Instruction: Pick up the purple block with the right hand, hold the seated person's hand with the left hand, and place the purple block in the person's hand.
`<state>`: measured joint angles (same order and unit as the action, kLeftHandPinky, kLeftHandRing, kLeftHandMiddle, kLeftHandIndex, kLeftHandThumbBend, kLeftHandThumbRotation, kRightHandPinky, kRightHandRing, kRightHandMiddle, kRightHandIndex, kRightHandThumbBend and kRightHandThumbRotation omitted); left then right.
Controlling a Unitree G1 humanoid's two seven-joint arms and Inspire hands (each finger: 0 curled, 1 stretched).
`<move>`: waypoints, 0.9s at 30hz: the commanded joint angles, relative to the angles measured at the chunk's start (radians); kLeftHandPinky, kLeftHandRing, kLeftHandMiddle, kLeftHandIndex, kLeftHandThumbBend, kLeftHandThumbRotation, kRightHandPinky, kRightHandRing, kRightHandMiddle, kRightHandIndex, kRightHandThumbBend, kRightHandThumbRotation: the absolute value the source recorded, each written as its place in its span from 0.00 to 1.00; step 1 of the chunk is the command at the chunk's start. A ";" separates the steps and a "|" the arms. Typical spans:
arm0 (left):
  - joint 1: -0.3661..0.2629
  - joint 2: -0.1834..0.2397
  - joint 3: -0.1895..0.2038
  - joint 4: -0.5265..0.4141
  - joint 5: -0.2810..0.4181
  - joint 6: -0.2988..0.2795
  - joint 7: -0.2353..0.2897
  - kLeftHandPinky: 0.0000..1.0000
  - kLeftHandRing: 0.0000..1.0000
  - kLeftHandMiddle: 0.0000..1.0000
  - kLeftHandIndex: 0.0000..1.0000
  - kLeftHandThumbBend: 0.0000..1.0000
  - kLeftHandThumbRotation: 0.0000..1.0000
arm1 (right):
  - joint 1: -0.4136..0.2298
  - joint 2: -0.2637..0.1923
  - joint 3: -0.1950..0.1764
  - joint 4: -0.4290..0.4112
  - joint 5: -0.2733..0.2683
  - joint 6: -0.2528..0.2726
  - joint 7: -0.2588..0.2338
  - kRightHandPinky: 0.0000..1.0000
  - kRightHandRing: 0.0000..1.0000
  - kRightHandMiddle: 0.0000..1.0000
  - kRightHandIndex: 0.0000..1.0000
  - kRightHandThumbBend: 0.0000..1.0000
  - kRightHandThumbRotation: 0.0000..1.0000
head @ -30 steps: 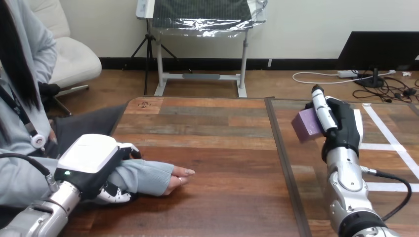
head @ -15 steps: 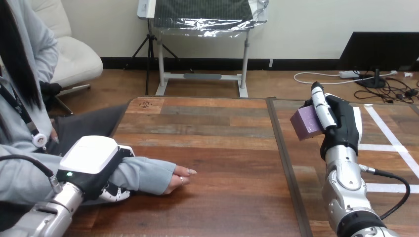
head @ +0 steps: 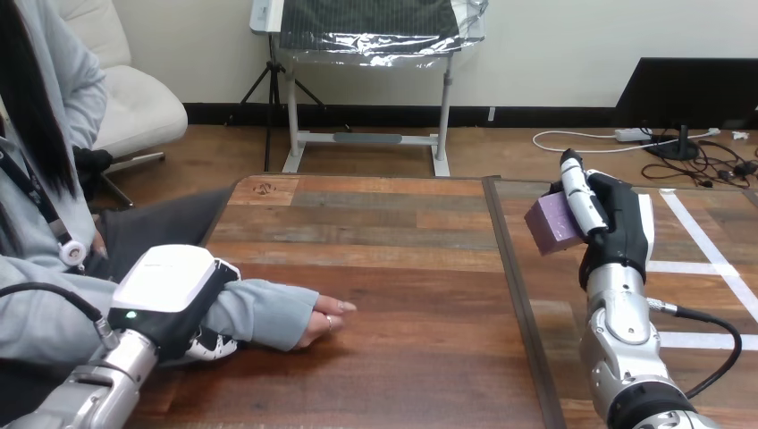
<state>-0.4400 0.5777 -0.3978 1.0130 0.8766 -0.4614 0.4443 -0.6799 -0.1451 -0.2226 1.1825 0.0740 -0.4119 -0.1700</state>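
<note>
My right hand is raised above the right part of the table, shut on the purple block, which sticks out to the left of its fingers. At the left, the person's hand lies on the table, fingers pointing right, with a grey sleeve over the wrist. My left hand sits over the person's forearm, its fingers curled round it from above and below.
A dark seam runs front to back across the wooden table, between the person's hand and my right arm. White tape lines mark the table's right part.
The whole view has shifted slightly. My right hand with the block has drifted a little up and left. My left hand stays on the person's forearm.
</note>
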 commanded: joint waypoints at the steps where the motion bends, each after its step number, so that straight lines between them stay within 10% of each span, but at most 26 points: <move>1: -0.067 -0.022 -0.017 0.011 -0.015 -0.006 0.024 0.34 0.34 0.37 0.38 0.81 0.16 | -0.053 0.018 0.017 -0.016 -0.020 -0.015 -0.011 0.01 0.05 0.10 0.13 0.28 0.43; 27: -0.091 -0.053 -0.027 -0.027 -0.027 -0.007 0.082 0.24 0.24 0.29 0.31 0.82 0.17 | -0.073 0.056 0.044 0.038 -0.073 -0.014 -0.039 0.02 0.07 0.12 0.15 0.31 0.37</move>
<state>-0.4443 0.5570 -0.4180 1.0253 0.8715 -0.4608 0.5052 -0.6801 -0.0953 -0.1879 1.2229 0.0093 -0.4118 -0.2059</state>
